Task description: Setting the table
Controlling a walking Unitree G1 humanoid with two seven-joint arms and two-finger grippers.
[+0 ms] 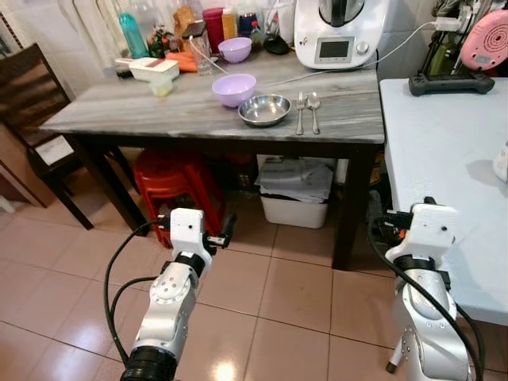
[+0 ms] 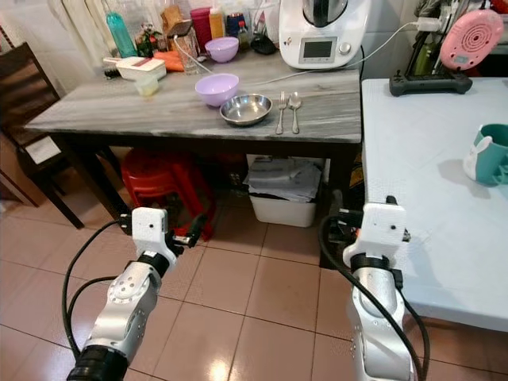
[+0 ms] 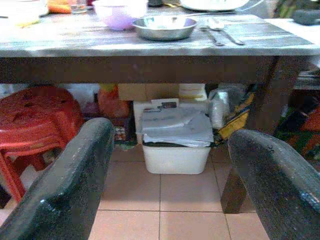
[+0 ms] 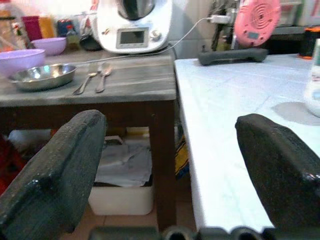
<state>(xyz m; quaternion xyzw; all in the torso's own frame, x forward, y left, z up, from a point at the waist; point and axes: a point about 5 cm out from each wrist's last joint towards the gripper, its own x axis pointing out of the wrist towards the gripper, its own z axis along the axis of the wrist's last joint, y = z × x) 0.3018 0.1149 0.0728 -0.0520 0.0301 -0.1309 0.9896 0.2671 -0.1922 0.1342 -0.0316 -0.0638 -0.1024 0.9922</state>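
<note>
Both your hands, left hand [image 3: 165,165] and right hand [image 4: 170,165], are wide open and hold nothing, low before the tabletop [image 1: 119,111] with the bowl [image 1: 264,109].

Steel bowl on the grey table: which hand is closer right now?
Roughly even, left marginally nearer. The steel bowl sits between them on the table; the left hand is low in front to its left, the right hand low to its right by the white table.

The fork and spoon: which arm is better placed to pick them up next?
Probably the right. The fork and spoon lie toward the right end of the wooden table, nearer the right gripper. The left gripper sits lower, left of them. Both are open and empty.
</note>
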